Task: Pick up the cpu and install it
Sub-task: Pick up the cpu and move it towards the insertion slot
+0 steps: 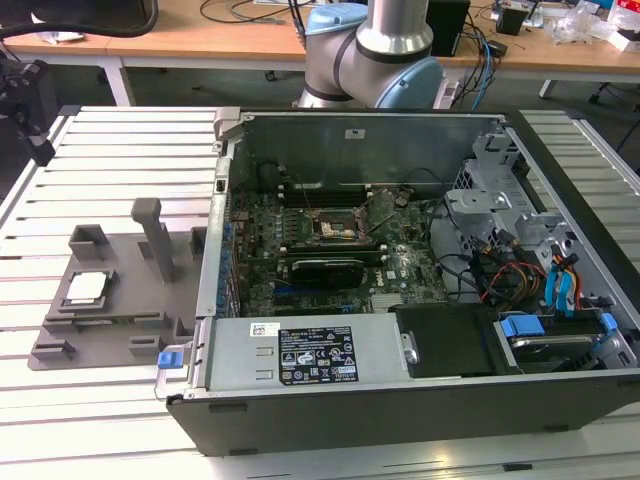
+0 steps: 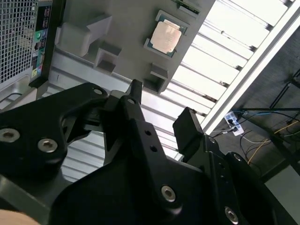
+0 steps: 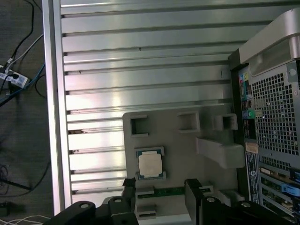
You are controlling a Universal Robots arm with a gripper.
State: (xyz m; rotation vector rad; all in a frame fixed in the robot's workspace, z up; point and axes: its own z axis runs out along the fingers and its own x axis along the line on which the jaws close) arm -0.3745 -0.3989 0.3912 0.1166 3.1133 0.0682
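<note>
Spread fingers (image 2: 188, 127) hover clear of the cpu (image 2: 166, 37).

Open computer case (image 1: 400, 418) beside grey tray (image 1: 130, 305) on slatted table (image 1: 110, 160).

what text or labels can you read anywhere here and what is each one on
No text here reads clearly enough to quote.
The black label on the computer case: print too small to read.
The white sticker on the case's inner back wall: too small.
The cpu top: no marking legible.
</note>
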